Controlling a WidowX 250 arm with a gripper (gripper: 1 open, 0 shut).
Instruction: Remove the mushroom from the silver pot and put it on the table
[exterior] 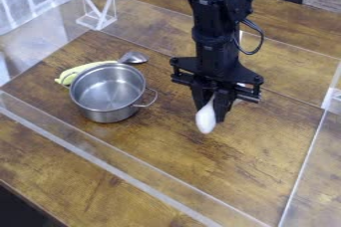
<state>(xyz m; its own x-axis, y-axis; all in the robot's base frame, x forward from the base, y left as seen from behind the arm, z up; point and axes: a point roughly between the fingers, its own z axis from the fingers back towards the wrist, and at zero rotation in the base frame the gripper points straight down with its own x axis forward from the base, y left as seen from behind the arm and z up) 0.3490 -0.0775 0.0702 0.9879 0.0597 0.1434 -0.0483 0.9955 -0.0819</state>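
Observation:
My gripper (213,100) points straight down over the table (160,156), to the right of the silver pot (110,93). It is shut on the mushroom (206,118), whose white stem hangs below the black fingers with its lower end close to the wood; contact with the table cannot be told. The cap is hidden between the fingers. The pot stands upright with a shiny inside and nothing in it.
A yellow-green corn-like toy (78,72) lies against the pot's far left side, with a small grey piece (132,59) behind the pot. Low clear acrylic strips (134,181) border the work area. A clear stand (96,12) sits at the back left.

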